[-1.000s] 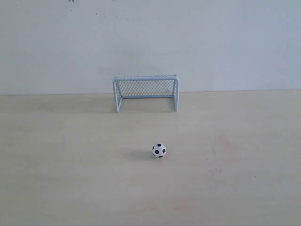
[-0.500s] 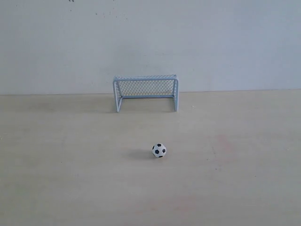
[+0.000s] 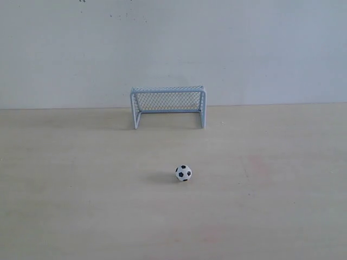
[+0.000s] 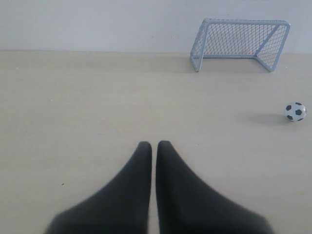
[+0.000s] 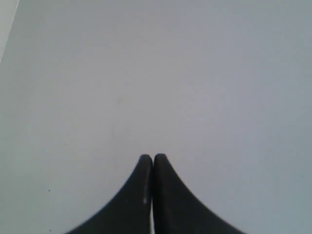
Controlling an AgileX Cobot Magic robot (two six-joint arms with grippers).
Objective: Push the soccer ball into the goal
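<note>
The soccer ball [image 3: 183, 173], white with black patches, rests on the pale wooden table in front of the goal [image 3: 168, 106], well apart from it. The goal stands against the back wall with its mouth towards the ball. Neither arm shows in the exterior view. In the left wrist view my left gripper [image 4: 154, 145] is shut and empty above the table, with the soccer ball [image 4: 295, 111] and the goal [image 4: 240, 43] far off to one side. My right gripper [image 5: 153, 157] is shut with nothing in it, in front of a plain grey surface.
A light grey wall [image 3: 173, 49] runs along the back of the table [image 3: 81, 189]. A faint reddish stain [image 3: 259, 165] marks the wood to the right of the ball.
</note>
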